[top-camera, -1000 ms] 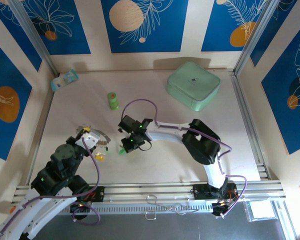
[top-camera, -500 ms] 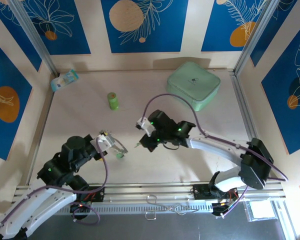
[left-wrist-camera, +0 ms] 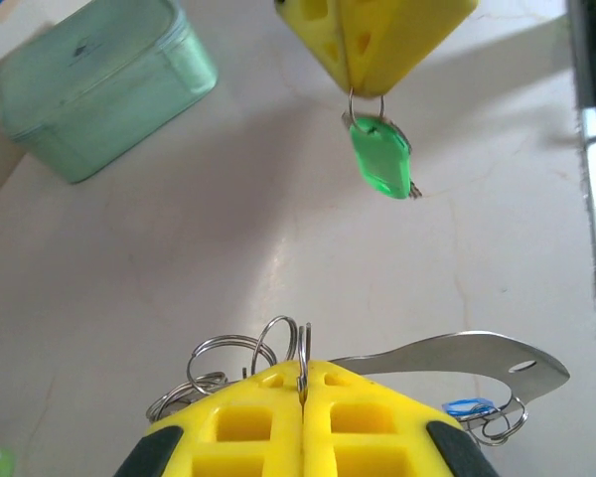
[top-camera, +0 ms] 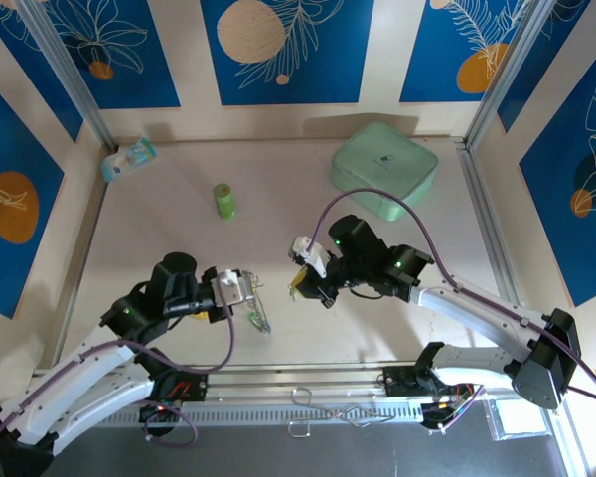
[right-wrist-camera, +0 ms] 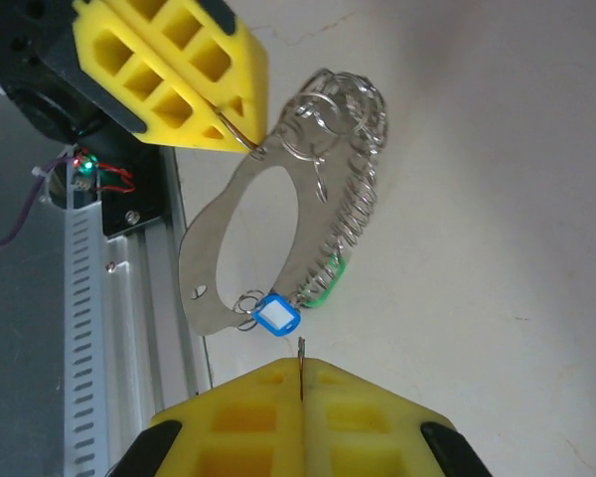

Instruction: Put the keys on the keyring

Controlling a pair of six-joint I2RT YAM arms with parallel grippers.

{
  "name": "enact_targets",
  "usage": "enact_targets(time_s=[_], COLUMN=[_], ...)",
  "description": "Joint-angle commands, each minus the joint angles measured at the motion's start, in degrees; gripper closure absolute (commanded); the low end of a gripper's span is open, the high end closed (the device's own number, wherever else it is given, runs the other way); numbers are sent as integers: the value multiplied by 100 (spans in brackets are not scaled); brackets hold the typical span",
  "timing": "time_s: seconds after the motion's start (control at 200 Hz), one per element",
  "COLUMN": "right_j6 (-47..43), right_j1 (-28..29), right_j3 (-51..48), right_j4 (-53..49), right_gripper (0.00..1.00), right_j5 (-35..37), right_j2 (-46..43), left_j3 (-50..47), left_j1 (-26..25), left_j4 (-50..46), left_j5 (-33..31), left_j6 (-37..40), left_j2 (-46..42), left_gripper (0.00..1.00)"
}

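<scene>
Front-left of the mint-green box (top-camera: pixel 383 169), above the counter (top-camera: pixel 179 219), both arms are facing off, having shifted boxward. Left gripper (left-wrist-camera: pixel 303 370) fingers are pressing together, pinching the keyring (right-wrist-camera: pixel 197 260), which is carrying a blue key (right-wrist-camera: pixel 276 316). Right gripper (right-wrist-camera: pixel 301 368) fingers are pinching the green key (left-wrist-camera: pixel 380 159) by its ring, apart from the keyring. Threading likely comes next.

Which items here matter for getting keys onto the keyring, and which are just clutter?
In use: keyring, pinched by the left gripper; green key, hanging from the right gripper; blue key, already on the keyring.
Lying about: mint box; green bottle; packet in the far-left corner.
</scene>
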Motion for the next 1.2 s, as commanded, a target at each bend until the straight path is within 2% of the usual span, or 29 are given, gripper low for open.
enact_targets(time_s=[0.0, 0.325, 0.875, 1.195], right_j6=[-277, -247, -96, 52], right_j1=[127, 514, 544, 540], right_j3=[316, 733, 784, 813], right_j4=[-244, -180, 153, 216], right_gripper=[100, 100, 100, 100], right_j5=[-359, -481, -469, -76], right_j2=[137, 688, 818, 840], left_j3=[361, 511, 446, 402], left_j1=[26, -2, -24, -29], left_j4=[303, 326, 273, 230], left_j5=[786, 996, 1094, 1185], left_j6=[82, 38, 304, 512], left_j2=[196, 514, 499, 468], left_gripper=[100, 100, 100, 100])
